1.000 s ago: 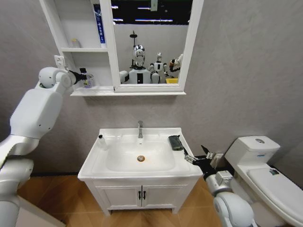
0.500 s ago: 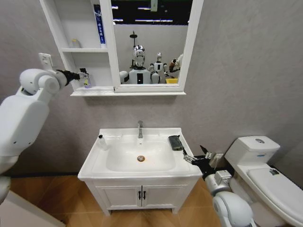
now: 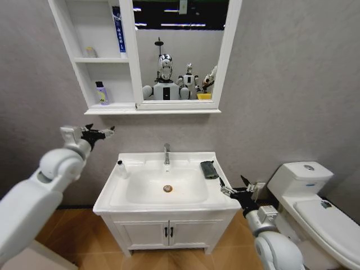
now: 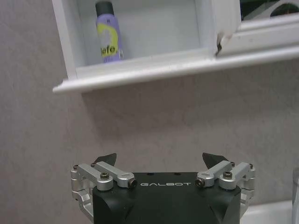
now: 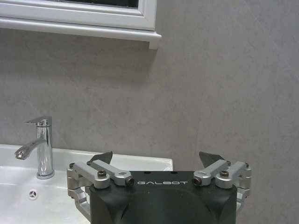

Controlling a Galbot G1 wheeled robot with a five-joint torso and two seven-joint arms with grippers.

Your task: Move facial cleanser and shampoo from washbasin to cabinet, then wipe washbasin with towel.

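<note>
A purple bottle with a yellow label [image 3: 101, 93] [image 4: 108, 32] stands upright on the lowest shelf of the white cabinet [image 3: 110, 108] [image 4: 154, 69]. My left gripper [image 3: 99, 134] [image 4: 161, 159] hangs open and empty below that shelf, above the washbasin's left side. A small white bottle with a dark cap [image 3: 121, 169] stands on the left rim of the washbasin [image 3: 169, 207]. I cannot tell which bottle is the shampoo and which the facial cleanser. The dark towel [image 3: 208, 169] lies on the right rim. My right gripper [image 3: 237, 189] [image 5: 156, 159] is open beside the basin's front right corner.
A chrome tap [image 3: 166, 153] [image 5: 41, 145] rises behind the bowl. A blue tube [image 3: 118, 29] and a small jar [image 3: 89, 52] occupy the higher shelves. The mirror [image 3: 180, 50] adjoins the shelves. A white toilet [image 3: 315, 197] stands close on the right.
My left gripper let go of the purple bottle on the lowest shelf, pulled back and dropped below the cabinet. The right arm has barely moved.
</note>
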